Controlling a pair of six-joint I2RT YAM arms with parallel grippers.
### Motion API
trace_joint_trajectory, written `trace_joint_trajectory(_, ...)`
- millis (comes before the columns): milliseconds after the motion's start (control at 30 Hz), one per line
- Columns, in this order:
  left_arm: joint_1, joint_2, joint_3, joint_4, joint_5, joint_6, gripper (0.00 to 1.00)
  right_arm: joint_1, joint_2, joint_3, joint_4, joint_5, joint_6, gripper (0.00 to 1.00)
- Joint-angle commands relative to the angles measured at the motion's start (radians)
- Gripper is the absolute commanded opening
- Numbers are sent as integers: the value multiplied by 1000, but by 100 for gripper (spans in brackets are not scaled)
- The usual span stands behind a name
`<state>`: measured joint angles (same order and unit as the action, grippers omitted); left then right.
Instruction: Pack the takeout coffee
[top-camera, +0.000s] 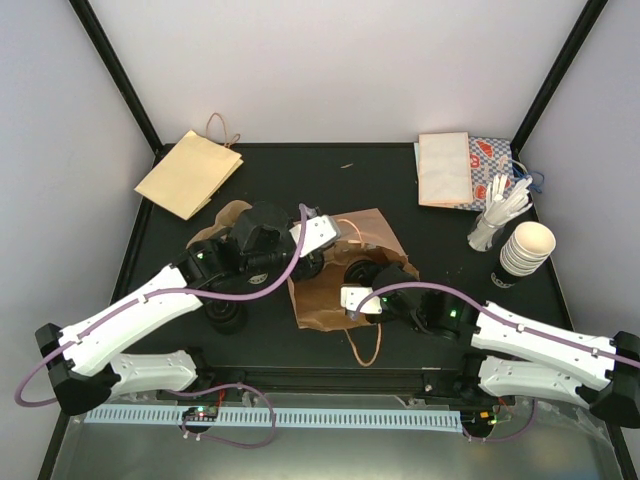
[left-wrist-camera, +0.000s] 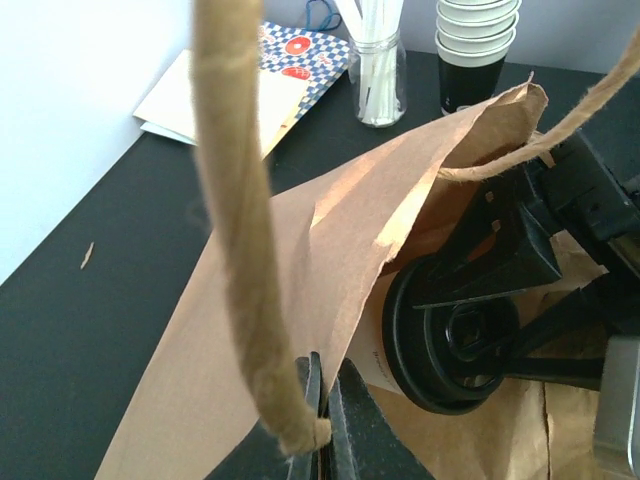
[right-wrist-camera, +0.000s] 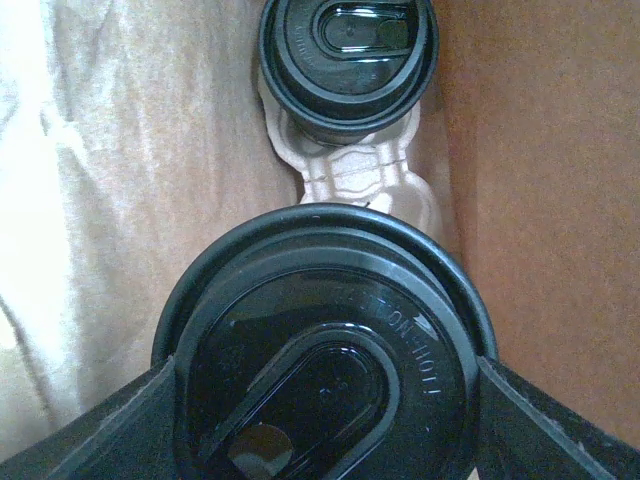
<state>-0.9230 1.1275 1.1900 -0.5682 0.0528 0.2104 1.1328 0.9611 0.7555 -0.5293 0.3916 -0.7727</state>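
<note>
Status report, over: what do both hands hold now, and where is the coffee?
Left hand shut on paper bag edge. Right hand grips lidded coffee cup inside bag. Second lidded cup ahead in carrier.

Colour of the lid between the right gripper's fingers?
Black; the lid shows best in the right wrist view.

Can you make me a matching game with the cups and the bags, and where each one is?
1 lidded cup
2 cup stack
3 flat bag
4 open bag

A far left corner
B beside the jar
C in the right gripper
D pinched by the left gripper

Pairs: 1-C, 2-B, 3-A, 4-D
</note>
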Motion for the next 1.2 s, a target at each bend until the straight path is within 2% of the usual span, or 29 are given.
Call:
trace_joint_trajectory(0,-13,-27,-2,32,34,-1,2,7,5,-12,32,30,-6,57)
trace_joint_trajectory(433,-51,-10,-2,52,42,-50,2,21,44,-39,97,49,3,56)
trace_joint_trajectory(733,-70,-16,4,31,45,-64,2,21,77,-98,188,124,-17,57)
trace_joint_trajectory(1167,-98,-46,12,-23,61,-91,2,21,56,-92,157,122,22,57)
